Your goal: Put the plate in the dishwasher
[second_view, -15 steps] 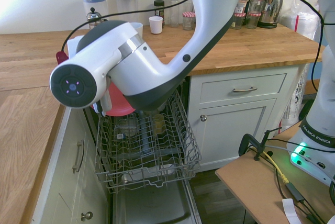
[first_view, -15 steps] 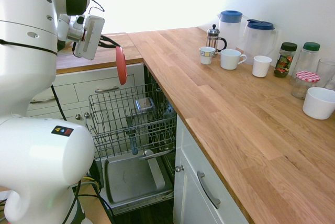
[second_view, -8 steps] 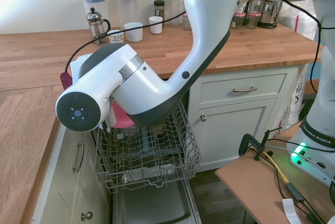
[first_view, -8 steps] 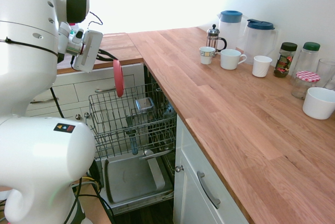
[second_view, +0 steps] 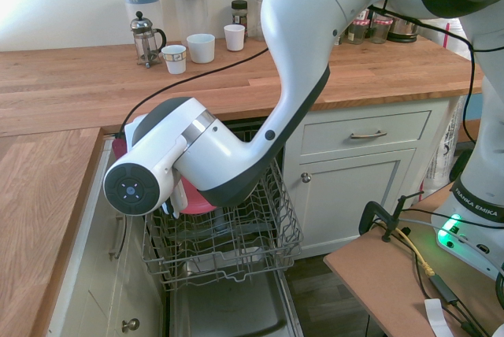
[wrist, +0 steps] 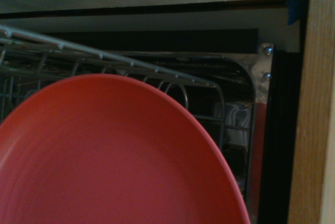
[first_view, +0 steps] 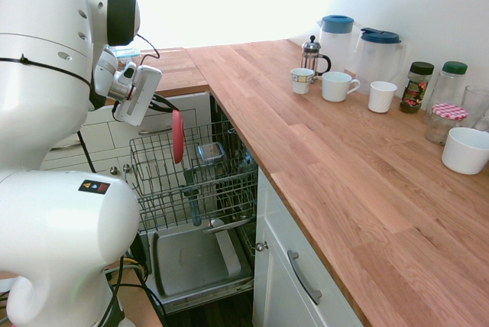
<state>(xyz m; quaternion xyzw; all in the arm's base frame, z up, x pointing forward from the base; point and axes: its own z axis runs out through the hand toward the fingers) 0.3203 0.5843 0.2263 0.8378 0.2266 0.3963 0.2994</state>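
We see the built-in dishwasher with its pulled-out grey wire rack point(first_view: 195, 178) open below the wooden tabletop point(first_view: 336, 151). The round coral-pink plastic plate point(first_view: 177, 136) hangs on edge at the rack's rear, pinched by its rim in the closed fingers point(first_view: 162, 104). We judge it should be lowered upright between tines, then released.

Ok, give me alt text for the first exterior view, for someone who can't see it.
A white robot arm's tool holds a red plate on edge, upright, over the pulled-out wire rack of an open dishwasher. To the right, a wooden counter carries a French press, mugs, two jugs and jars.
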